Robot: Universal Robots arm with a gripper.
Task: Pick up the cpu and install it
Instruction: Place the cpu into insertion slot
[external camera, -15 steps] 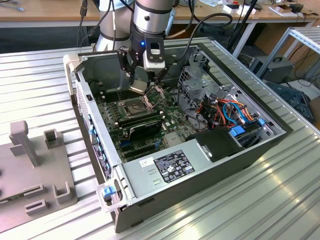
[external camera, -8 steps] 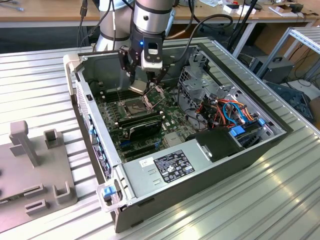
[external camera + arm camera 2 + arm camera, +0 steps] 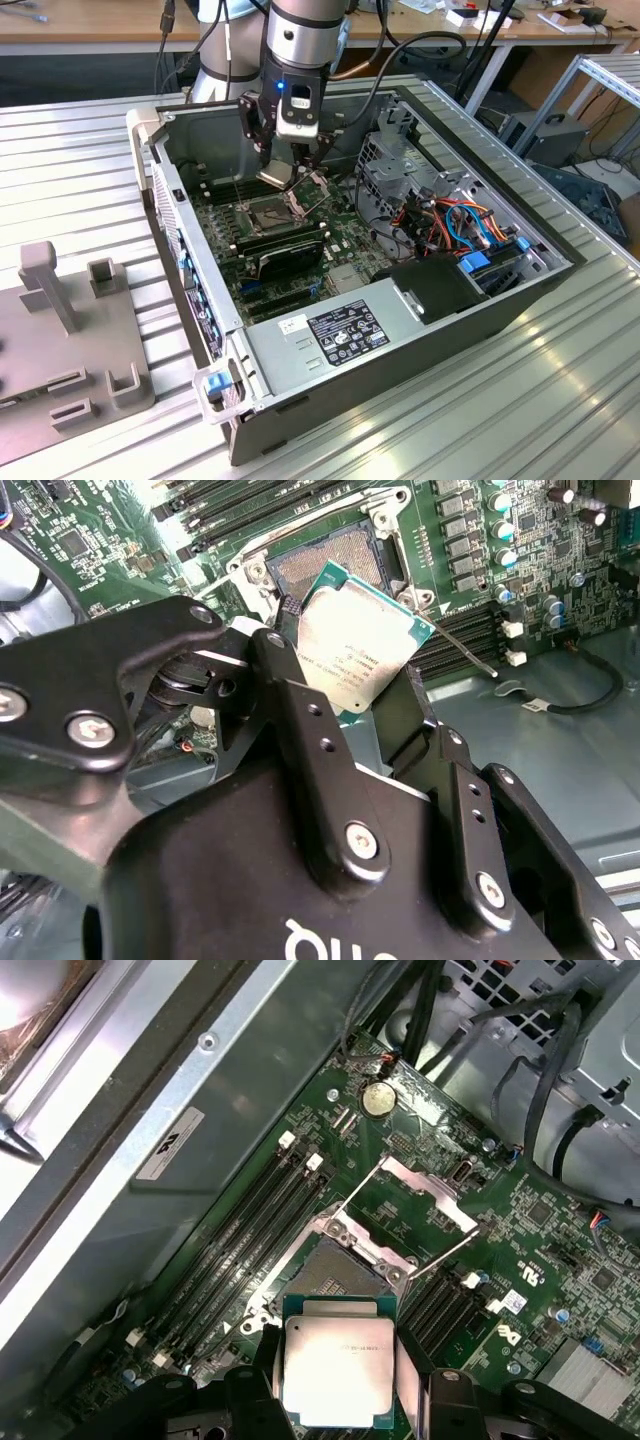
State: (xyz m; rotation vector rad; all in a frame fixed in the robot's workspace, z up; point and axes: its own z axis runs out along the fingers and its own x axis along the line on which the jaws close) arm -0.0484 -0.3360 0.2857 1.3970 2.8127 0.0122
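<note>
The gripper (image 3: pixel 284 172) has its fingers (image 3: pixel 411 1378) clamped on two opposite edges of the cpu (image 3: pixel 338 1370). The near-square chip is held metallic top up, slightly tilted, just above the open socket (image 3: pixel 333 1275). Its free edge overlaps the socket frame, and memory slots (image 3: pixel 240 1230) run alongside.

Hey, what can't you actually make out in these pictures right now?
The cpu underside: turned away from both wrist views.
Part of the socket, second wrist view: covered by the cpu.
</note>
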